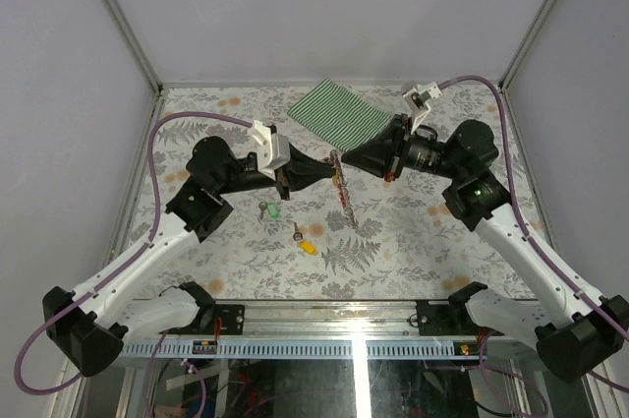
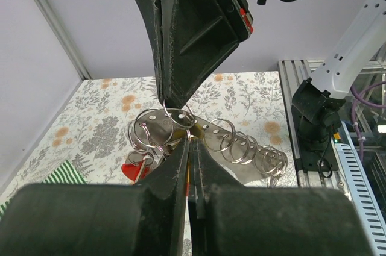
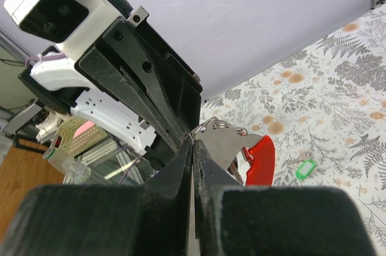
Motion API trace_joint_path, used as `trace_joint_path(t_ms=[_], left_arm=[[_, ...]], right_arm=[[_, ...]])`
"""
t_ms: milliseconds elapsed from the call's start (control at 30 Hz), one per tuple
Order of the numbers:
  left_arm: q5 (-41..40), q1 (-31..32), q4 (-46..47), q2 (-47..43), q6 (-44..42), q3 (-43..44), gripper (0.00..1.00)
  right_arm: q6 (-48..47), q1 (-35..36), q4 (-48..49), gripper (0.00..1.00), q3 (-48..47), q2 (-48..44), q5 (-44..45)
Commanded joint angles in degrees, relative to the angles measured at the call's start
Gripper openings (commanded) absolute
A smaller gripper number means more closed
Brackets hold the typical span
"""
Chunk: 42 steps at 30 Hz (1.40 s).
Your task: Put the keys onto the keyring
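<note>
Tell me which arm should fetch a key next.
Left, probably: the green-headed silver key and yellow-headed silver key lie on the left end effector's side; the right end effector also grips the red-tagged metal keyring.

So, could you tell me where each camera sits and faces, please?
Top external: above and behind the arms, looking down on the table; both arms show, left end effector and right end effector meeting at the keyring.
Left wrist: on the left arm, facing the right arm's tip; own fingers below.
Right wrist: on the right arm, facing the left arm's tip; own fingers below.
Shared: both wrist views show the keyring; top and right wrist show the green key.
</note>
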<state>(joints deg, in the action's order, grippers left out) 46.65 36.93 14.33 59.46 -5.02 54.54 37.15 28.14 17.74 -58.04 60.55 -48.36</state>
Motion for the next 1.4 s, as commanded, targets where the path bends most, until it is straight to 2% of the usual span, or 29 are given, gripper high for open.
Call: trace_joint_path(t_ms=[0, 233, 467, 967, 1367], left_arm=[[-0.79, 0.98, 4.89, -1.11, 2.37, 0.31, 0.01], [-1.79, 1.9, 8.65, -0.76, 5.01, -0.53, 0.07], [-1.75, 2.4, 11.95, -0.8, 7.82, -0.81, 0.15], [-6.35, 2.51, 26.1, -3.57, 18.31, -4.76, 0.26], [1.61, 3.36, 31.2, 0.84, 22.27, -1.29, 0.33]], right_arm=[[4.9, -0.21, 12.53, 0.0, 1.64, -3.24, 6.86], [9.34, -0.27, 21.38, 0.0, 6.12, -4.63, 10.13], [8.86, -0.22, 25.62, 0.0, 8.52, -6.24, 10.04], [1.66, -0.21, 30.6, 0.0, 11.64, -11.04, 5.49], [-0.48, -0.2, 35.4, 0.0, 12.19, -11.77, 0.8]])
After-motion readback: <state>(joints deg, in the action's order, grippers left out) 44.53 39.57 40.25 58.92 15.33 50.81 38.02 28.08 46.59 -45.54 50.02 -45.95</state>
